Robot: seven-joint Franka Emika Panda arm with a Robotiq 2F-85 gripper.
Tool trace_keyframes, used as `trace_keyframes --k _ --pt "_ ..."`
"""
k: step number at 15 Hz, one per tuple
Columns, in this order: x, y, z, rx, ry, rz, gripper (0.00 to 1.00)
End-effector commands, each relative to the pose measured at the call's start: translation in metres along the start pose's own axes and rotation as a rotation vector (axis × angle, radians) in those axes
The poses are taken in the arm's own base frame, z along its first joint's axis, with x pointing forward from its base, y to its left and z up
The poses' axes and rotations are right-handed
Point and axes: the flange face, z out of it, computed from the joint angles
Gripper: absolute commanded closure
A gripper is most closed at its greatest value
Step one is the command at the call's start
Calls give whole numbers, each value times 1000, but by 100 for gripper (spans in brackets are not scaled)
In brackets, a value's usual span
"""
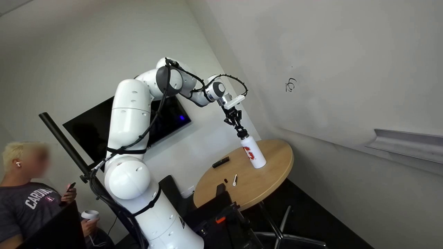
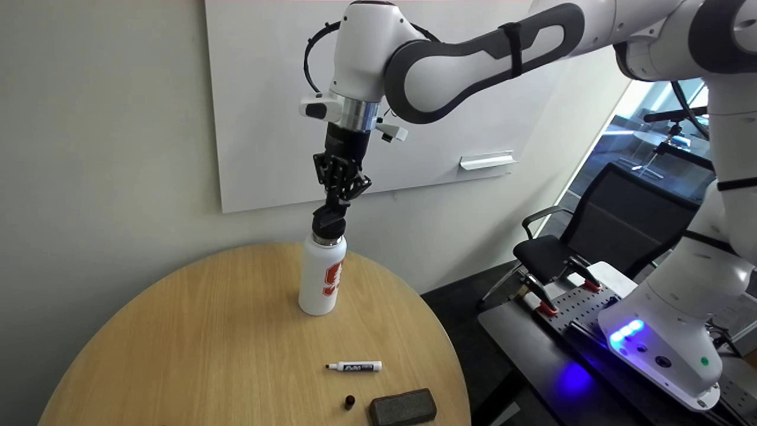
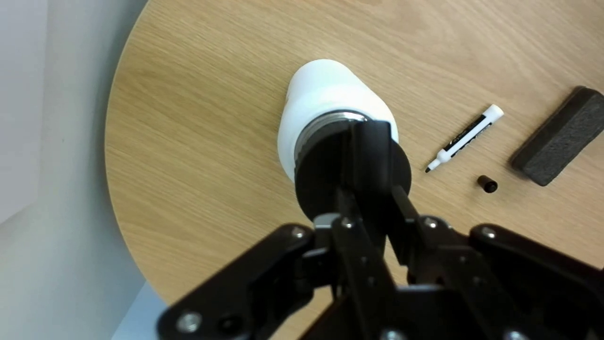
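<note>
A white bottle (image 2: 322, 272) with a red logo and a black lid (image 2: 329, 222) is at the round table (image 2: 195, 319), near the wall side. My gripper (image 2: 338, 202) comes down from above and is shut on the raised black loop of the lid. In the wrist view the loop (image 3: 373, 156) runs between the fingers (image 3: 348, 208), and the lid hides part of the bottle below. The bottle leans slightly in an exterior view (image 1: 253, 154); its base rests on the wood. The exact contact of the pads is dark and hard to see.
An uncapped white marker (image 3: 465, 138) lies beside the bottle, with its small black cap (image 3: 487, 183) and a dark eraser (image 3: 559, 137) farther off. The wall and a whiteboard (image 2: 266, 118) stand close behind the table. A black chair (image 2: 591, 231) stands off to the side.
</note>
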Motion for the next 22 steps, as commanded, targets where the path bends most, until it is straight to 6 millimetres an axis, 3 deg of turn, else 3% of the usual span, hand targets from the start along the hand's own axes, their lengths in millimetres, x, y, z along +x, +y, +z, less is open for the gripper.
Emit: trace_keyframes --k 1,6,7,8,10,16,19,22 --pt "2 3 -4 25 3 -18 95" --pt "2 2 0 28 -2 -20 95" --pt "2 2 0 29 -3 -20 80" --pt "3 2 1 30 -5 -18 55" --pt "3 2 1 31 -2 -17 49" --pt "2 2 -7 13 2 -13 3" --pt "3 -2 -26 -3 6 -9 0" --pt "6 -16 -61 -19 12 -21 0"
